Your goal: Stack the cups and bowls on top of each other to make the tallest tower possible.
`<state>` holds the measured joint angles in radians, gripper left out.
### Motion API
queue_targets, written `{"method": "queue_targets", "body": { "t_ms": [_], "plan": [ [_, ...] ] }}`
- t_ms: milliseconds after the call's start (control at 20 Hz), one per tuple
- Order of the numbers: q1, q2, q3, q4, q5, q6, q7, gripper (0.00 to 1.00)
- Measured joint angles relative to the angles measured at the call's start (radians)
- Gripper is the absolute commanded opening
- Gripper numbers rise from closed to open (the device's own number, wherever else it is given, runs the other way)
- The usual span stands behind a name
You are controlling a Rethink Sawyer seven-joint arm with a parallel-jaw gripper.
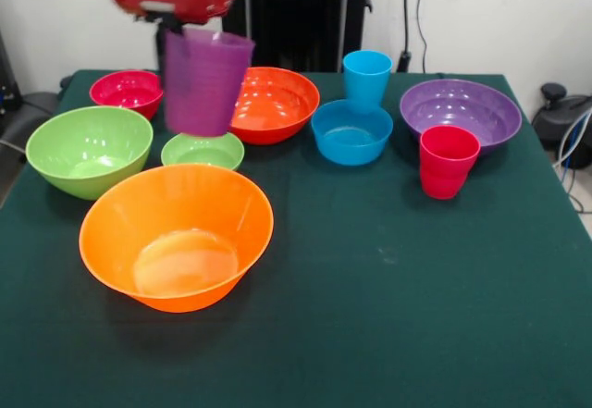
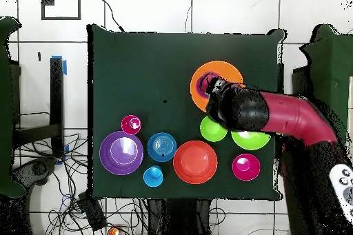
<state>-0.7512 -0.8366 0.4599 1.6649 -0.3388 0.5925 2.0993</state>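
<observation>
Seven bowls and three cups are in play on the dark green desk point(image 1: 388, 315). The gripper point(image 1: 180, 33) holds the purple cup point(image 1: 205, 82) by its rim, upright and slightly tilted, lifted clear of the desk; in the front view it hangs in front of the small lime green bowl point(image 1: 203, 152), while from overhead it sits over the edge of the large orange bowl point(image 2: 222, 72). That orange bowl stands empty, nearest the camera in the front view. The large lime green bowl point(image 1: 89, 149) lies to its left in that view, with the small pink-red bowl point(image 1: 128, 90) behind it. The red-orange bowl point(image 1: 274, 103) sits mid-row, the small blue bowl point(image 1: 351, 132) just beside it and the sky blue cup point(image 1: 366, 77) upright behind the blue bowl. The large purple bowl point(image 1: 460, 112) is at the right, with the red-pink cup point(image 1: 448, 161) upright in front of it. Nothing is stacked.
</observation>
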Motion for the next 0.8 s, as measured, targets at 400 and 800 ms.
{"method": "queue_targets", "body": {
  "t_ms": [400,800],
  "plan": [
    [-0.026,0.212,0.012,-0.371,-0.004,0.207,-0.008,0.00],
    [-0.050,0.419,0.073,-0.710,-0.005,0.443,-0.094,0.00]
  ]
}}
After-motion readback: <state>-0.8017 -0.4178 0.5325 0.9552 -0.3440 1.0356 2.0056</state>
